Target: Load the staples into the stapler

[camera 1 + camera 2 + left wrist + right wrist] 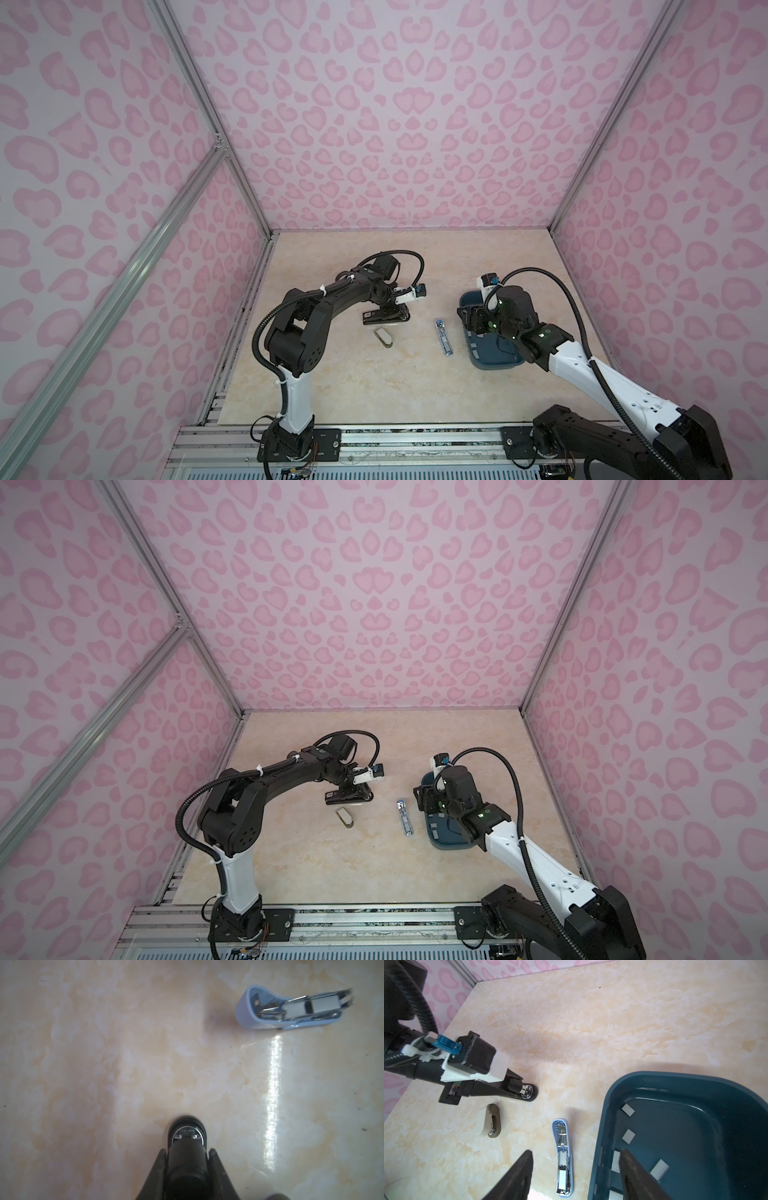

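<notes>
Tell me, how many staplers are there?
3: a black stapler in the left gripper, a beige stapler beside it, a blue stapler lying open near the tray. The arms could hide more.

Black stapler (347, 799) under left gripper (356, 789), beige stapler (345, 817) nearby; blue stapler (404, 817) beside tray (446, 846) — staples (435, 834) inside

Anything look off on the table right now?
Nothing spilled or broken. The beige stapler appears to lie on its side, near the black stapler that the left gripper clamps. The blue stapler lies hinged open, magazine exposed. The loose staples in view sit inside the tray.
</notes>
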{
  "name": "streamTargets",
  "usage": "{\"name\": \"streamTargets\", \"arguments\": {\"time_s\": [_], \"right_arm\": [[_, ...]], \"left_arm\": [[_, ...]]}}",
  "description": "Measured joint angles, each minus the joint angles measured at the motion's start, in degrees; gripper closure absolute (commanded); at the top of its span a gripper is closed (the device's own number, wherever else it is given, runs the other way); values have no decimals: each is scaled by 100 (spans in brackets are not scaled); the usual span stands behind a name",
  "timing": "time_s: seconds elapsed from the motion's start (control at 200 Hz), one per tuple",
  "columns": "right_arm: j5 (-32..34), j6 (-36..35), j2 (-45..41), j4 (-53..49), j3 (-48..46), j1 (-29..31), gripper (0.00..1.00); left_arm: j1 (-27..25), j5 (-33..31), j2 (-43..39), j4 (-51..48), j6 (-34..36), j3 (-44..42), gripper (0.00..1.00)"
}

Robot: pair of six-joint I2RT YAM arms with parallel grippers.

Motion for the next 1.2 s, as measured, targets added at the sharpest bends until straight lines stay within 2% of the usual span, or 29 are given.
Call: {"name": "streamTargets", "arguments": {"time_s": [0.2,0.345,0.56,0.795,1.025,1.2], "right_arm": [[-234,260,407,599,-55,304,41],[-420,579,1163,1224,131,717,49],[-739,1145,2142,2094,415,772,53],[-911,1499,2645,2688,503,935,58],[-999,1770,3008,3246,407,1091,69],[-885,1860,3167,3816,330,1222,72]], "left_arm": [[7,413,-393,-219,13,-2,96],[4,776,-1001,-140,94,-356,96],[-46,1027,-1462,-177,136,-577,96],[-66,1180,-1657,-142,155,-673,96],[-35,1115,-1657,-116,61,-667,96],[44,1154,-1657,-223,-22,-527,96]]}}
